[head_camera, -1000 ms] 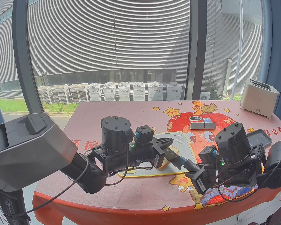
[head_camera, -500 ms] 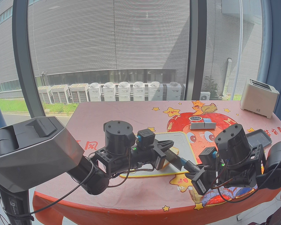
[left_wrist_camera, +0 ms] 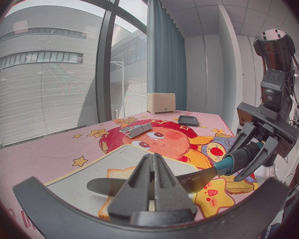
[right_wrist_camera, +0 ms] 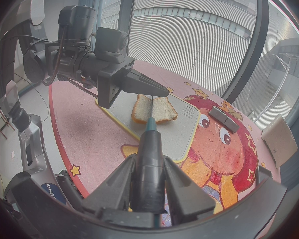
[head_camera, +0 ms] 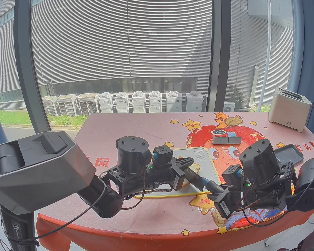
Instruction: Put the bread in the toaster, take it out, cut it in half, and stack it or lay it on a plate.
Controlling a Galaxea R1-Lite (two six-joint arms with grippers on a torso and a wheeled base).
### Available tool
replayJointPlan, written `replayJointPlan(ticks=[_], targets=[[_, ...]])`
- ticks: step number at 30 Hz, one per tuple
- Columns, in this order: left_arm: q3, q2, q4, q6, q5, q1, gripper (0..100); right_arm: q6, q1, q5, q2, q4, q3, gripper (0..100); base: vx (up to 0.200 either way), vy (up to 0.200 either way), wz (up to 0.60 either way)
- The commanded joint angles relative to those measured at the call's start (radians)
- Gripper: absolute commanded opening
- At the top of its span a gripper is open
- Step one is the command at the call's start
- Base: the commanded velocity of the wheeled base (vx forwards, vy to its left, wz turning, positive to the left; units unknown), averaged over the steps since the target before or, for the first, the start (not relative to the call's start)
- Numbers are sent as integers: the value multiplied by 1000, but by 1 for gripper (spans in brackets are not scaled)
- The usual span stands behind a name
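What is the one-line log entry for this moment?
step: cutting | right gripper: shut on knife, blade across bread | left gripper: fingers shut, over blade | bread: on cutting board

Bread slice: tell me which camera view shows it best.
Right wrist view: nearly the whole bread slice shows on the cutting board, the knife edge-on over its middle. In the left wrist view the left gripper and blade cover much; the head view shows a sliver.

On the pink cartoon-printed table (head_camera: 146, 126), the right gripper (head_camera: 216, 189) clasps a dark-handled knife (head_camera: 196, 180) over the tan bread slice (head_camera: 196, 167) on a white yellow-rimmed cutting board (head_camera: 206, 159), beside the left gripper (head_camera: 191, 161), the cream box-shaped toaster (head_camera: 289, 109) well apart.
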Motion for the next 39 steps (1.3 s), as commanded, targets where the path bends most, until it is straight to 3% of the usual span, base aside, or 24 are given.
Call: replayJointPlan(ticks=[1,39], targets=[[-2,17,1,0,0,0,0,-1,0,0,-2,0,1,0,0,0,0],[-7,86,-28,0,2,-14,0,1,0,0,-1,-5,14,0,0,0,0]])
